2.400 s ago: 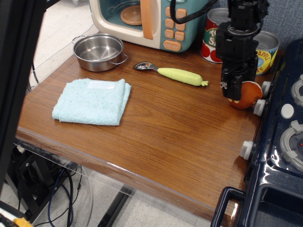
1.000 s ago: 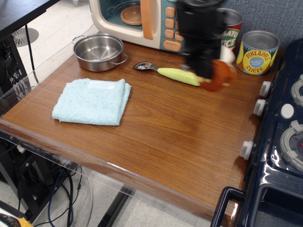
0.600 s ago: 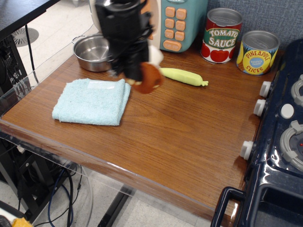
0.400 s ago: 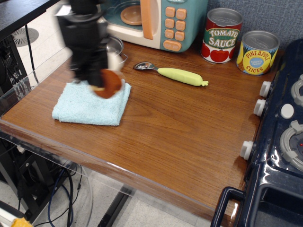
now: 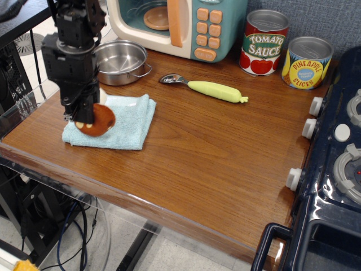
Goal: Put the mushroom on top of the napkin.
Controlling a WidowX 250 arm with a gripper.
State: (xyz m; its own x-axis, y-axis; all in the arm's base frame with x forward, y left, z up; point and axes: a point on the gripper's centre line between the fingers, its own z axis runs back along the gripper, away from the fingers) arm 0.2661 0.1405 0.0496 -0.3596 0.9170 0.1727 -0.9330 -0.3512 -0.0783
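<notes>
Now the mushroom (image 5: 96,120) hangs clamped in the claw (image 5: 82,116) over the napkin (image 5: 127,121).

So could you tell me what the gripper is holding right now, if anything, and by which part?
The gripper holds the small reddish-brown toy mushroom; its fingers hide the exact grip point, apparently the cap's edge.

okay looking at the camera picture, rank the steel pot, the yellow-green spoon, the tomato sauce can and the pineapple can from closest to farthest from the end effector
The end effector is at the table's left, over the napkin, holding the mushroom.
1. Steel pot: just behind it, back left.
2. Yellow-green spoon: middle of the table, to its right.
3. Tomato sauce can: back right.
4. Pineapple can: farthest right, beside the tomato can.
</notes>
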